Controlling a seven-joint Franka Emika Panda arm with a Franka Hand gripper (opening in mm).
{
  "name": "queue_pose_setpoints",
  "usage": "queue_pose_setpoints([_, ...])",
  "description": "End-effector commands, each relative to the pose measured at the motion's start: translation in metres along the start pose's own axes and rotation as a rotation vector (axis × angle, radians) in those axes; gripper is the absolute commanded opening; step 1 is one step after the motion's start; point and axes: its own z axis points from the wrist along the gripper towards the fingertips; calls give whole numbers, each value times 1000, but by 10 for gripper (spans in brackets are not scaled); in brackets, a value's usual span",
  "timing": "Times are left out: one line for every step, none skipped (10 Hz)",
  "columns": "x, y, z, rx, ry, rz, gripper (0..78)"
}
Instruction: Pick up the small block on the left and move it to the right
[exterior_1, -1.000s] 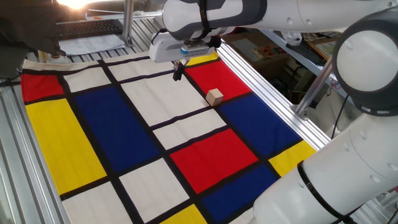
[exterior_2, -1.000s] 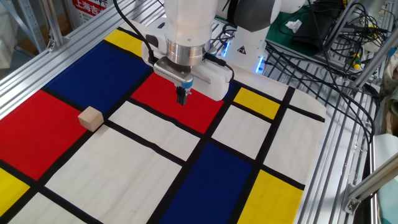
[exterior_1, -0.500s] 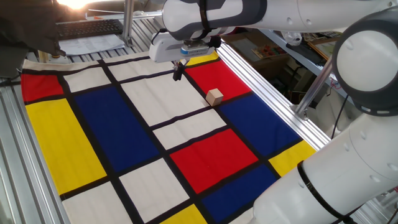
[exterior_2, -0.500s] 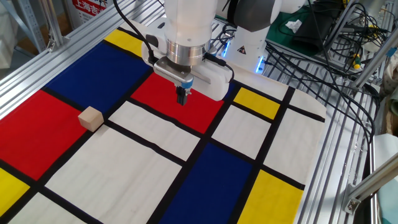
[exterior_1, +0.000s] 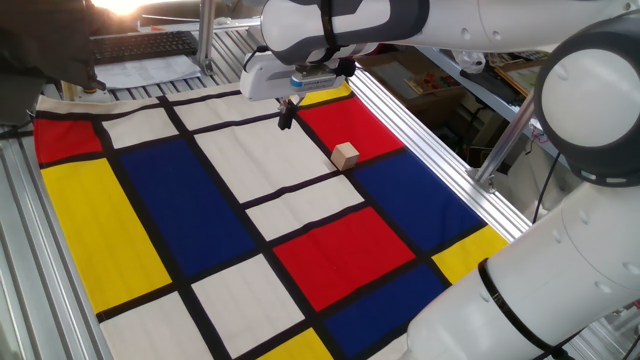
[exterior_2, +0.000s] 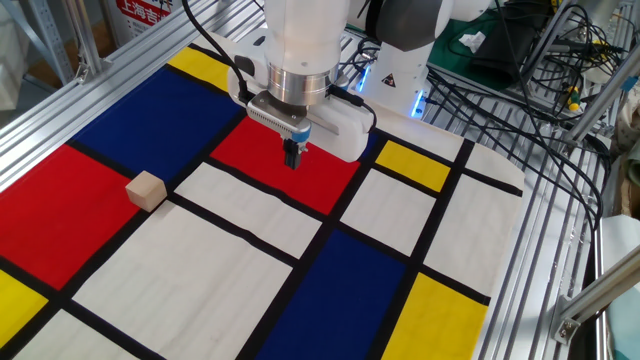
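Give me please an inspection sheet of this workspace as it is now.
Surface: patterned cloth of red, blue, yellow and white panels with black lines, lying flat.
Job's things: small block rests on the red panel at its edge, untouched.
Clutter: nothing seen on the cloth.
Grippers: tool hangs above the cloth, fingers together, holding nothing, apart from the block.
Cables: black cable bundle beside the table.
Surroundings: aluminium frame rails; papers behind.

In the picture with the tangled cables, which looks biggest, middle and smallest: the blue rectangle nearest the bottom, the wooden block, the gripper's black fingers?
1. Blue rectangle
2. Wooden block
3. Black fingers, clearly smaller-looking than the block
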Motion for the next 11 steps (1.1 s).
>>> queue_pose_setpoints([0, 0, 0, 55, 73, 32, 0])
queue_pose_setpoints([0, 0, 0, 94, 71, 28, 0])
queue_pose_setpoints([0, 0, 0, 100, 71, 30, 0])
queue_pose_setpoints([0, 0, 0, 92, 75, 30, 0])
queue_pose_setpoints([0, 0, 0, 85, 77, 28, 0])
queue_pose_setpoints([0, 0, 0, 84, 77, 30, 0])
queue_pose_setpoints([0, 0, 0, 78, 78, 31, 0])
queue_pose_setpoints([0, 0, 0, 77, 78, 32, 0])
queue_pose_setpoints([0, 0, 0, 70, 77, 36, 0])
queue_pose_setpoints([0, 0, 0, 53, 77, 40, 0])
queue_pose_setpoints([0, 0, 0, 42, 77, 44, 0])
